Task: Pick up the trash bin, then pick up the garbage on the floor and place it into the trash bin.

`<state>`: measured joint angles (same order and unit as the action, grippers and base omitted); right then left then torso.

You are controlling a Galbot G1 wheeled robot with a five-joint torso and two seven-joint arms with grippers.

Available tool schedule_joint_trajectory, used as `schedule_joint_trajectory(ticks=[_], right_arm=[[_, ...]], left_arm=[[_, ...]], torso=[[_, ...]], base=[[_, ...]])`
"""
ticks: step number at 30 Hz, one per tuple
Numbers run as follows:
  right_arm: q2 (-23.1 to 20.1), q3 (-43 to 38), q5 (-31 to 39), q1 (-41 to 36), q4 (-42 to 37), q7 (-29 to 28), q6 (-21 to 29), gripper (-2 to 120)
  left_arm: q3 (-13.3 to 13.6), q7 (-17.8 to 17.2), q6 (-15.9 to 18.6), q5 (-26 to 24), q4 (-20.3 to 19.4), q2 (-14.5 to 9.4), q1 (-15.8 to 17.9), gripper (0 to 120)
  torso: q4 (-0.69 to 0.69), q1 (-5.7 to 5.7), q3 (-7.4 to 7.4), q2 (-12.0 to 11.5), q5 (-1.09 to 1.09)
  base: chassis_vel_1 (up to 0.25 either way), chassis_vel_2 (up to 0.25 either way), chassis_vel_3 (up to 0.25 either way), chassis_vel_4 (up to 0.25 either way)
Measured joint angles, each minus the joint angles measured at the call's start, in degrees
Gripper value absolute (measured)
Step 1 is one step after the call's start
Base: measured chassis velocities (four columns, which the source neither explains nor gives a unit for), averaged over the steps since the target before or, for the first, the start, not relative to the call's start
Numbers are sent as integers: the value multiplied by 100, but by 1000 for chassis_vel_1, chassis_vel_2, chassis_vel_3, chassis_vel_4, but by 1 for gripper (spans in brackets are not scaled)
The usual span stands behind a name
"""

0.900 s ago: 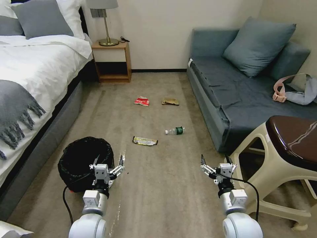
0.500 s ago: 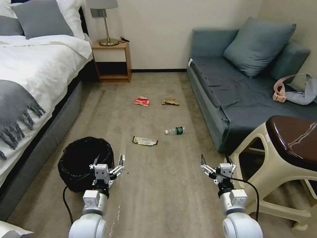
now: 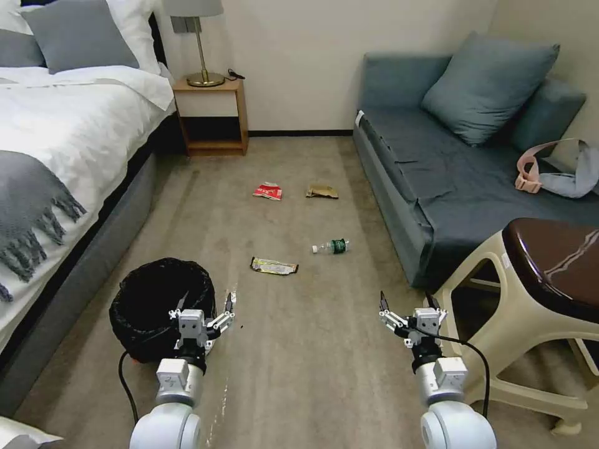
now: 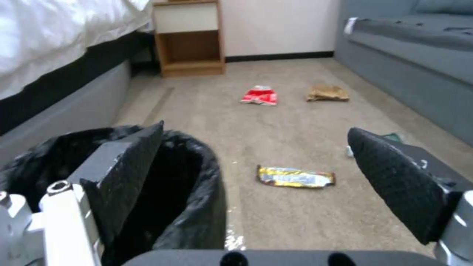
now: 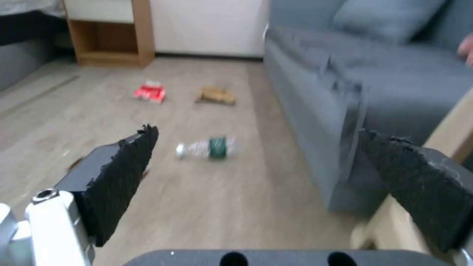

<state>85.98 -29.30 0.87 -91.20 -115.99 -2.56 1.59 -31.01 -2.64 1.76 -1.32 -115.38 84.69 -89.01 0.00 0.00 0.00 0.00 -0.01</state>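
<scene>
1. The trash bin [image 3: 161,305] stands on the carpet at the lower left of the head view, just beside the bed [image 3: 56,156]; its black liner is draped over the rim and hides most of the body
2. The left gripper [image 3: 206,313] hovers at the bin's right-hand rim with its fingers spread wide and nothing between them; in the left wrist view one pad [image 4: 125,173] lies in front of the bag's mouth
3. The right gripper [image 3: 407,307] hangs lower right in the head view, near the stool [image 3: 530,305], likewise wide open and empty
4. The bin looks light and probably empty, though its inside is too dark to be sure. The liner is soft and slick, so a grip on loose plastic alone could slip; I would pinch the rim, wall and bag together
5. The garbage lies mid-frame, well apart from the bin: a gold wrapper [image 3: 274,266] nearest, a clear bottle [image 3: 331,247] to its right, a red-and-white wrapper [image 3: 268,191] and a tan packet [image 3: 322,191] farther up
6. The gold wrapper lies flat and thin, hard to get under; the bottle is round, may roll, and is best taken across its body; the crumpled pieces should crush easily
</scene>
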Motion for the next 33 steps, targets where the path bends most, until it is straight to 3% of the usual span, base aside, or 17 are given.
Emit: schedule_joint_trajectory(ticks=[2, 6, 9, 11, 13, 14, 16, 19, 27, 30, 31, 33], right_arm=[[8, 327, 120, -472, -188, -295, 217, 100], [-5, 485, 177, -638, -342, -445, 385, 100], [-47, 1140, 458, -1394, -897, -1130, 1096, 100], [-68, 1299, 556, -1600, -1065, -1278, 1280, 100], [-185, 1211, 640, -1616, -1251, -1257, 1308, 100], [-297, 1049, 685, -1531, -1373, -1165, 1253, 100], [-407, 867, 727, -1408, -1437, -958, 1094, 100], [-506, 685, 796, -1323, -1483, -839, 977, 100], [-621, 445, 959, -1221, -1490, -777, 949, 100], [-562, 447, 932, -1196, -1415, -761, 918, 100], [-562, 447, 932, -1196, -1415, -761, 918, 100], [-529, 442, 894, -1196, -1373, -752, 889, 100]], left_arm=[[116, -618, 398, -309, -201, -291, -54, 100], [192, -1008, 655, -505, -328, -474, -90, 100], [318, -1762, 1123, -926, -614, -878, -137, 100], [284, -1857, 1116, -1012, -748, -1013, -22, 100], [293, -1859, 1105, -1038, -789, -1051, 31, 100], [315, -1856, 1103, -1049, -790, -1059, 69, 100], [330, -1837, 1077, -1043, -795, -1064, 145, 100], [337, -1792, 1071, -1024, -796, -1087, 216, 100], [197, -1800, 1153, -1151, -645, -1276, 414, 100], [31, -2080, 1623, -1890, -404, -1554, 771, 100], [31, -2080, 1623, -1890, -404, -1554, 771, 100], [-61, -2367, 2078, -2590, -220, -1801, 1132, 100]], torso=[[-2, 0, 0, 0, -1], [1, -1, -1, 0, 1], [3, 0, 0, 0, -3], [-5, -1, -1, 0, 3], [-3, 0, -1, 0, 6], [1, 0, 0, 0, -8], [0, 0, 0, 0, 7], [0, 0, 0, 0, -3], [-1, 0, 0, 0, 2], [1, 0, 0, 0, 0], [1, 0, 0, 0, 0], [0, 0, 0, 0, 0]], base=[[0, 0, 0, 0], [0, 0, 0, 0], [0, 0, 0, 0], [0, 0, 0, 0], [0, 0, 0, 0], [0, 0, 0, 0], [0, 0, 0, 0], [0, 0, 0, 0], [0, 0, 0, 0], [0, 0, 0, 0], [0, 0, 0, 0], [0, 0, 0, 0]])
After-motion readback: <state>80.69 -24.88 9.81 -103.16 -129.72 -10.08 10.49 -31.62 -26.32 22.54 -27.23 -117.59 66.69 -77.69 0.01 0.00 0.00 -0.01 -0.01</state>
